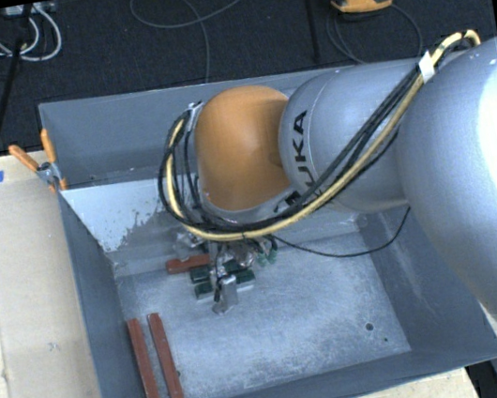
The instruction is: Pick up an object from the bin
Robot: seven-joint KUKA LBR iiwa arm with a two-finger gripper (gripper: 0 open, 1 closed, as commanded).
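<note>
Speckled grey metal bin (300, 327) holds two flat reddish-brown strips (146, 369).

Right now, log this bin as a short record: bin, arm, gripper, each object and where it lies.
bin: grey metal bin
arm: enters from the right, orange cover at the wrist
gripper: gripper down near the floor, left of centre
nearest thing: short reddish-brown piece, just upper left of the gripper; contact cannot be told
other things: two long reddish-brown strips, side by side at the floor's lower left, apart from the gripper
held: cannot tell
</note>
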